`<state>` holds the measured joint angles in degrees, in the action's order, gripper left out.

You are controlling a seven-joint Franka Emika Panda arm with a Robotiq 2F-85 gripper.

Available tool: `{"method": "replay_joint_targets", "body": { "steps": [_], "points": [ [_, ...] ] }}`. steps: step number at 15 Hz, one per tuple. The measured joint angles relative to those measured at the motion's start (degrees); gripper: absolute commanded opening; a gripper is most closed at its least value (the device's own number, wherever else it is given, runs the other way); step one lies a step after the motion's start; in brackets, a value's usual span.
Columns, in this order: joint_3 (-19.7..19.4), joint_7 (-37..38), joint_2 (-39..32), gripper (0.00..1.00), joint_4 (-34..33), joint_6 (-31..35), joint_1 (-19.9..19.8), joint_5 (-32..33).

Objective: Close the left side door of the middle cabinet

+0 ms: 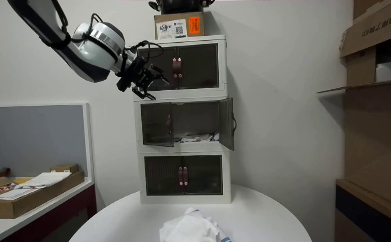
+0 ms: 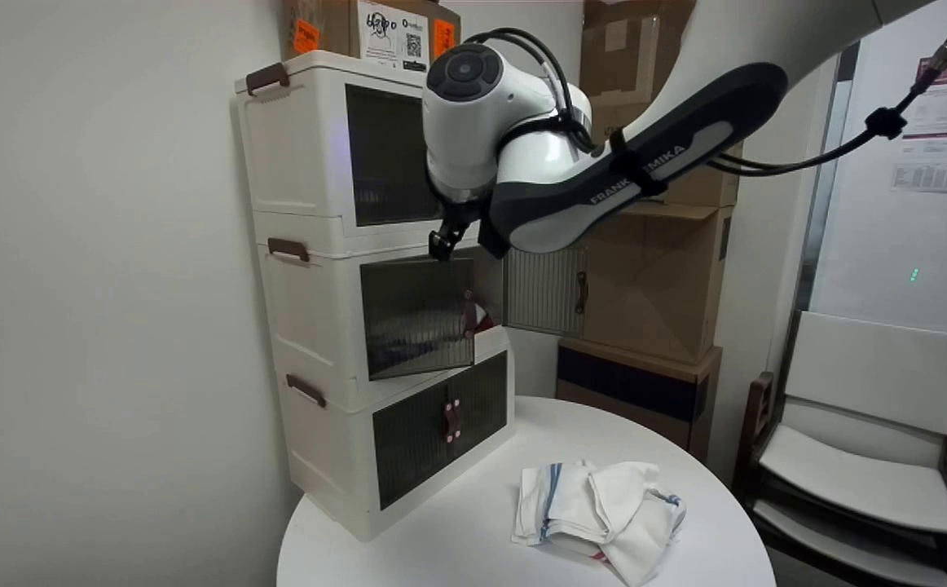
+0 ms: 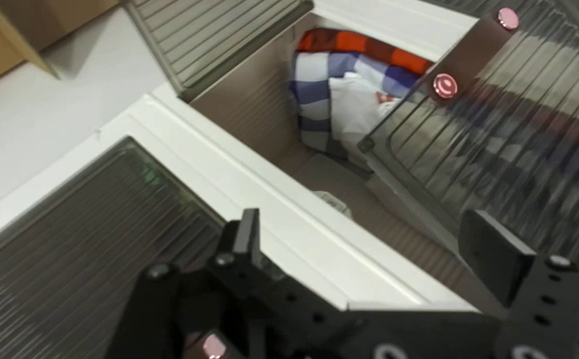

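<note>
The left side door (image 1: 156,125) of the middle cabinet (image 1: 182,148) stands partly open, its handle edge swung outward. It also shows in an exterior view (image 2: 416,322) and at the right of the wrist view (image 3: 508,129), a ribbed see-through pane with a brown handle. The matching right door (image 1: 226,125) stands wide open. Folded cloths (image 3: 349,94) lie inside the middle cabinet. My gripper (image 1: 161,90) is open and empty, above the left door's top and in front of the upper cabinet. In the wrist view the gripper (image 3: 371,244) has its fingers wide apart. Contact with the door cannot be told.
The upper cabinet (image 1: 199,67) and lower cabinet (image 1: 204,174) have their doors shut. A white cloth (image 2: 604,514) lies on the round table (image 2: 457,554). A cardboard box (image 1: 178,27) stands on top of the stack. More cardboard boxes (image 2: 645,277) stand beyond the right door.
</note>
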<state>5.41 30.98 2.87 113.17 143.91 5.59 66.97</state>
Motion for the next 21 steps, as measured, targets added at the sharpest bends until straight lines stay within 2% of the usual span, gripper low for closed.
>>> {"method": "replay_joint_targets", "body": {
  "steps": [2, 4, 9, 13, 16, 18, 21],
  "points": [
    [0.00, 8.80, 0.69, 1.00, 0.00, -0.53, -0.29, 7.60],
    [0.00, 12.57, 0.90, 1.00, 0.42, -0.55, -0.30, 7.70],
    [-0.66, 9.62, 0.78, 1.00, 5.03, 7.08, -0.26, -9.47],
    [-3.15, 0.71, -1.11, 1.00, 8.70, 15.22, -0.70, -25.53],
    [-4.43, -6.88, -3.50, 1.00, 9.13, 18.27, -1.32, -35.84],
    [-4.60, -10.89, -5.09, 1.00, 8.58, 18.82, -1.89, -40.93],
    [-4.62, -13.34, -7.51, 1.00, 5.97, 18.82, -2.63, -44.21]
  ]
}}
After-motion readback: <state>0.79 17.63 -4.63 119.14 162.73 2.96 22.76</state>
